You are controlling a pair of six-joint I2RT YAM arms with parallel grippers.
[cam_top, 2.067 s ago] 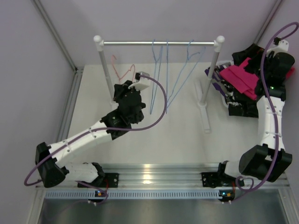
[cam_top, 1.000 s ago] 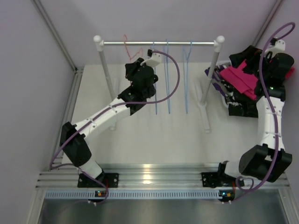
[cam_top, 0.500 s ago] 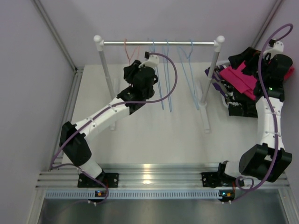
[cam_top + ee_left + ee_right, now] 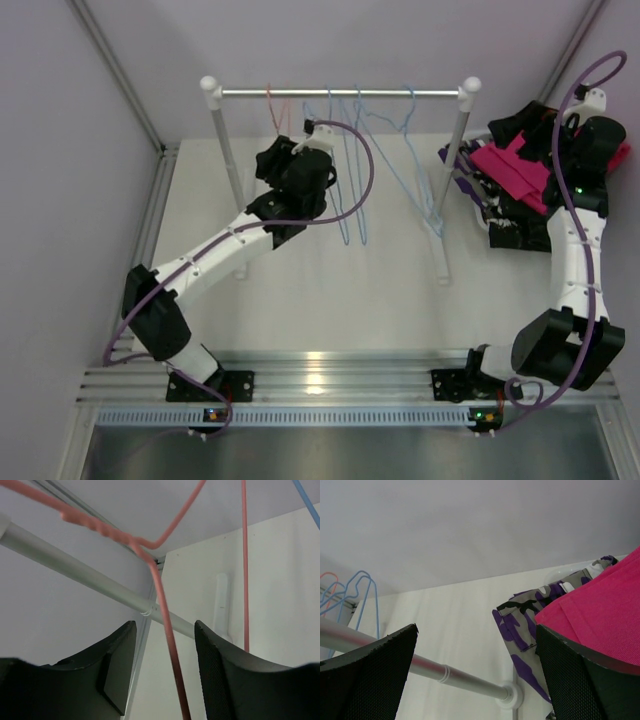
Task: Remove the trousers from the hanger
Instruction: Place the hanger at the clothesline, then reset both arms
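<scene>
White table (image 4: 330,300): trousers (image 4: 512,168) are lying heaped far right, past the right post (image 4: 455,170) of the rail (image 4: 340,92). Right gripper (image 4: 476,630) is hovering there, jaws apart. Left gripper (image 4: 164,630), jaws apart, is straddling the red hanger (image 4: 107,527) beside blue hangers (image 4: 350,180).

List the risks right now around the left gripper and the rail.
1. The red hanger passes between the open fingers of the left gripper; withdrawing carelessly might drag it off the rail.
2. The blue hangers hang askew beside the left arm's purple cable; they could tangle.
</scene>
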